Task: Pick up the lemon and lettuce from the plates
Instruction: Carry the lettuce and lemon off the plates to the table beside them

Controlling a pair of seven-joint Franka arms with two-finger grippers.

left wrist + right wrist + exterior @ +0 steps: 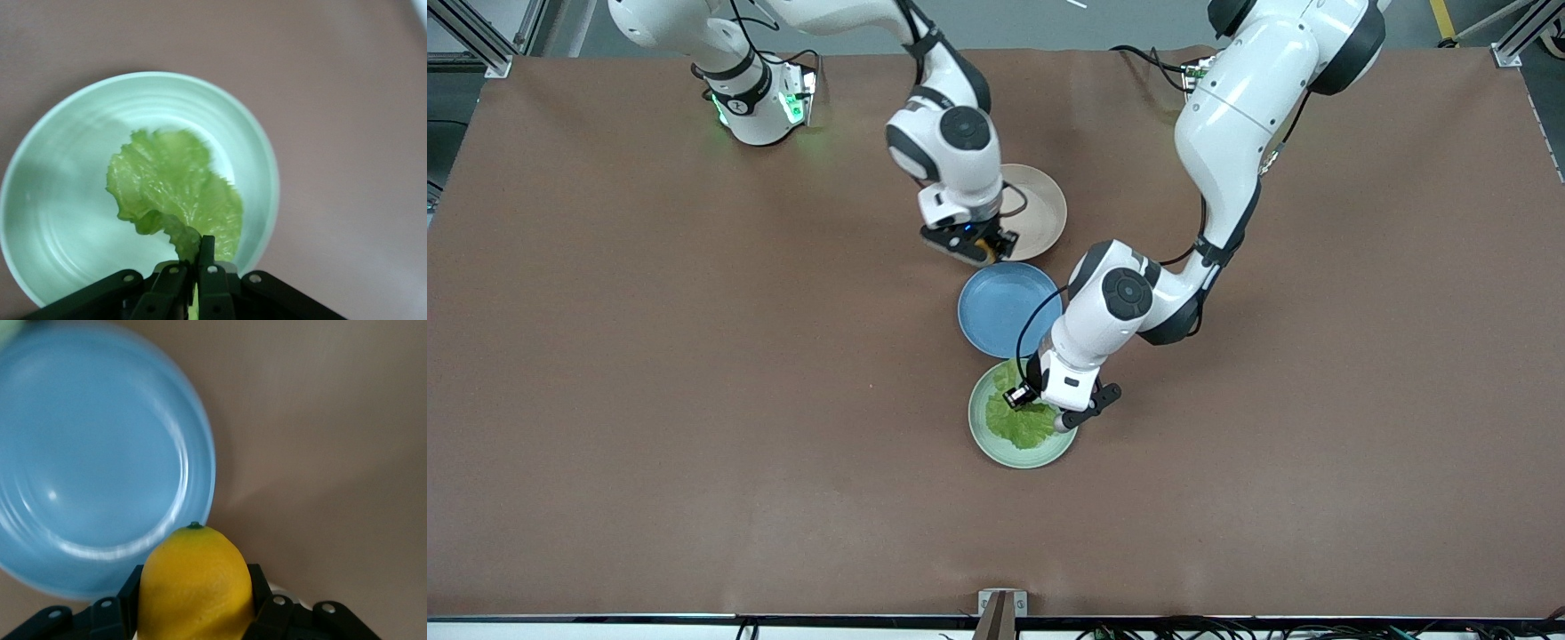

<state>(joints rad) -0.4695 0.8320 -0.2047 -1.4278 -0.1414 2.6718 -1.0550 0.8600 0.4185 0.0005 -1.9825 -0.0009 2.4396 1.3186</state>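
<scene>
We see a brown table (649, 400) under even light, grey floor along its top edge, aluminium frame posts (480, 36) at its corners.

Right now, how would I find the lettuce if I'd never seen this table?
Find the three plates in a row mid-table. The green plate, nearest the front camera, has the lettuce over it, pinched by the left gripper. It's the only leafy, crinkly green thing.

I see the yellow lemon (195, 583) clamped upright above the beige plate's (1045, 213) edge; the crinkled lettuce (175, 193) hangs pinched over the mint plate (60, 200).
</scene>
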